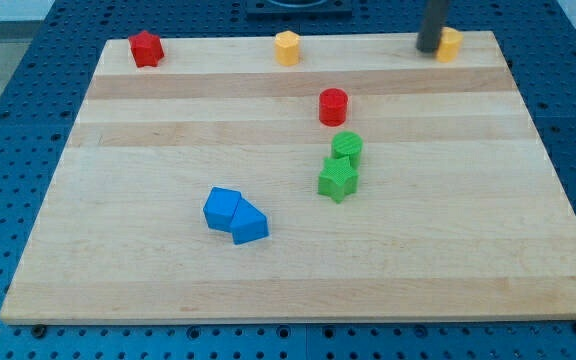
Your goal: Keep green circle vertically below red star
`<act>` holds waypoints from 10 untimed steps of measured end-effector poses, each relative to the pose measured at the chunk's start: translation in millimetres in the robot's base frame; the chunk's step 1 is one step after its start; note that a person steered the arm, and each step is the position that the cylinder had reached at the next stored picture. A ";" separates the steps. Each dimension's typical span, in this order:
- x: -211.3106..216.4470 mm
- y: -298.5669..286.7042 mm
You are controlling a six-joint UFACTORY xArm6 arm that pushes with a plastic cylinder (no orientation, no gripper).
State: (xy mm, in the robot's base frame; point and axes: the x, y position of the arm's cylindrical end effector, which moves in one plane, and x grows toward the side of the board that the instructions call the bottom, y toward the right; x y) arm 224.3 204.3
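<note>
resting at the board's top edge near its top-right corner, my tip [429, 47] has no jaws to open or close, just a dark rod end, and it sits touching or just beside a yellow block [450, 43] on that block's left. camera view: the red star [146, 48] lies by the top-left corner; the green circle [347, 147] is well apart from it, right of the board's middle, touching a green star [338, 179] below it, with a red cylinder [333, 106] just above. another yellow block [286, 47] sits mid top edge; two blue blocks [234, 215] touch left of centre. judging by this, the push has not begun; next i'd need to come round to the circle's right side and slide it far toward the left edge, clear of the green star
</note>
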 end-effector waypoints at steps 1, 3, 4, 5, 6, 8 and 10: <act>8.0 -18.4; 94.4 -45.2; 103.0 -40.6; 125.9 -24.7; 156.9 -11.2; 204.9 -39.9; 205.3 -143.4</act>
State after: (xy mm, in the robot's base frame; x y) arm 429.6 60.9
